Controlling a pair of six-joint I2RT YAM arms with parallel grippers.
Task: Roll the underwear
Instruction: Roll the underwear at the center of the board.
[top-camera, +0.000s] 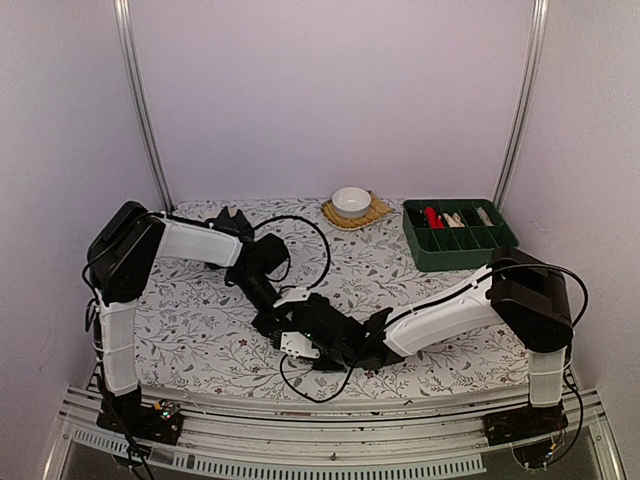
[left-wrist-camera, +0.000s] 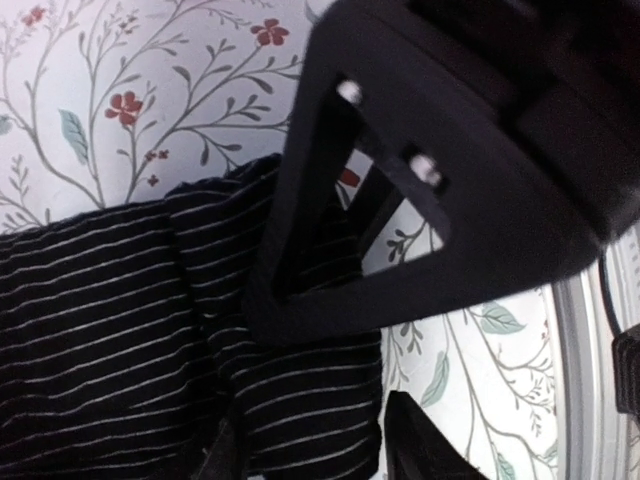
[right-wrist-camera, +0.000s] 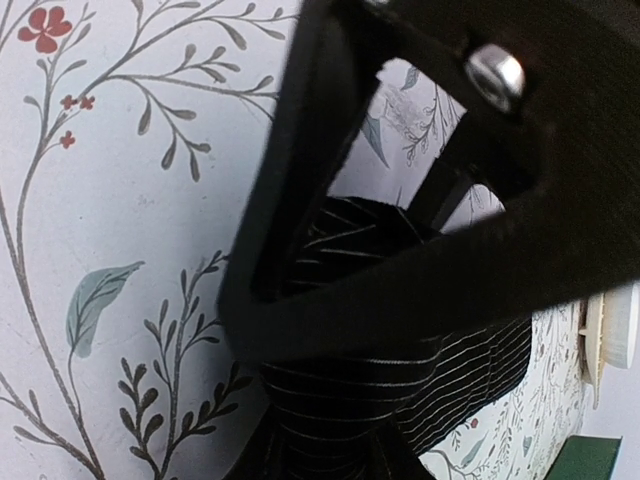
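Observation:
One black pinstriped underwear (top-camera: 322, 322) lies bunched on the flowered tablecloth near the front middle, between both grippers. My left gripper (top-camera: 290, 325) stands over its left side. In the left wrist view the fingers (left-wrist-camera: 420, 450) are apart, a folded part of the underwear (left-wrist-camera: 100, 320) lies between them, and a small gap shows at the right finger. My right gripper (top-camera: 345, 350) meets the cloth from the right. In the right wrist view the underwear (right-wrist-camera: 470, 370) narrows into a bunch pinched in the gripper (right-wrist-camera: 320, 455). The other black underwear (top-camera: 232, 218) lies crumpled at the back left.
A white bowl (top-camera: 351, 200) sits on a woven mat (top-camera: 378, 212) at the back middle. A green divided tray (top-camera: 458, 250) with small items stands at the back right. Each wrist view is partly blocked by the other gripper's black frame (left-wrist-camera: 480, 150). A black cable (top-camera: 318, 238) loops over the cloth.

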